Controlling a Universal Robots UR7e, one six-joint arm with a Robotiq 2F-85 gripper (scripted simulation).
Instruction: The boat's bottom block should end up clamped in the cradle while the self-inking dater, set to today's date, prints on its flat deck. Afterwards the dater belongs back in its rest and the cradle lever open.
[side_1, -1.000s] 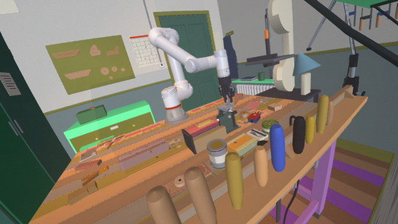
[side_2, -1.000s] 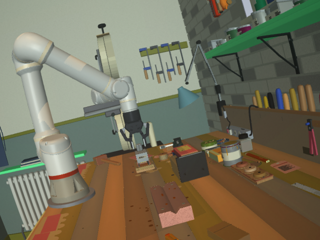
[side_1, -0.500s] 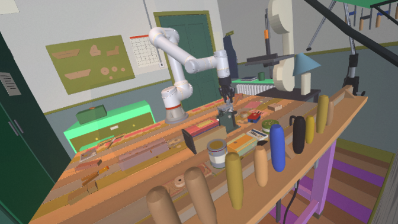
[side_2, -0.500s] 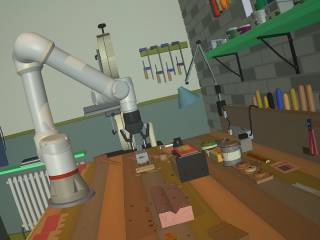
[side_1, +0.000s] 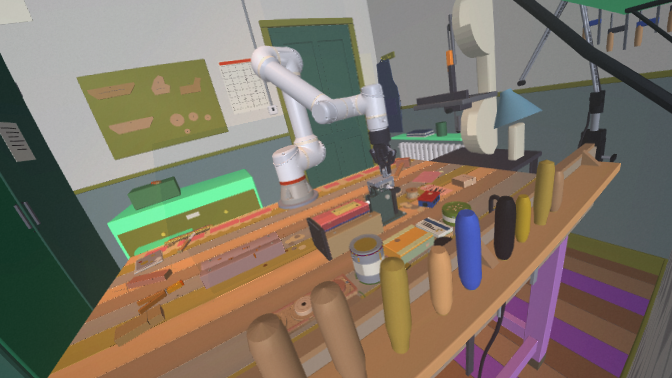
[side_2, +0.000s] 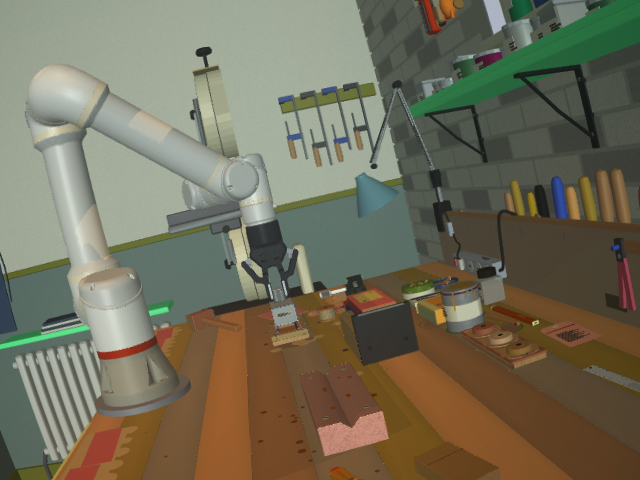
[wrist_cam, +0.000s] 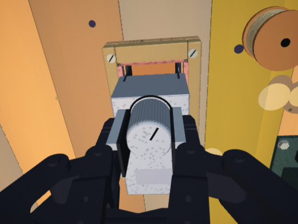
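Note:
The ribbed grey knob (wrist_cam: 149, 128) on top of the self-inking dater (side_2: 283, 313) is held in my closed gripper (wrist_cam: 148, 134), its black index line slanting up to the right. The dater's speckled grey body stands upright in its wooden rest (wrist_cam: 152, 57), a low frame with two screws, near the middle of the bench. The green cradle with its lever (side_1: 386, 200) stands just beside the dater on the side toward the tool rack. The pink V-grooved block (side_2: 344, 408) lies farther along the bench, apart from everything. The dater's date bands are hidden.
A thread spool (wrist_cam: 271, 37) lies close to the rest on the right. A black box (side_2: 385, 333), a paint tin (side_2: 461, 306) and a tray of wooden discs (side_2: 501, 341) crowd the bench beyond. A row of tool handles (side_1: 467, 255) lines the bench's edge.

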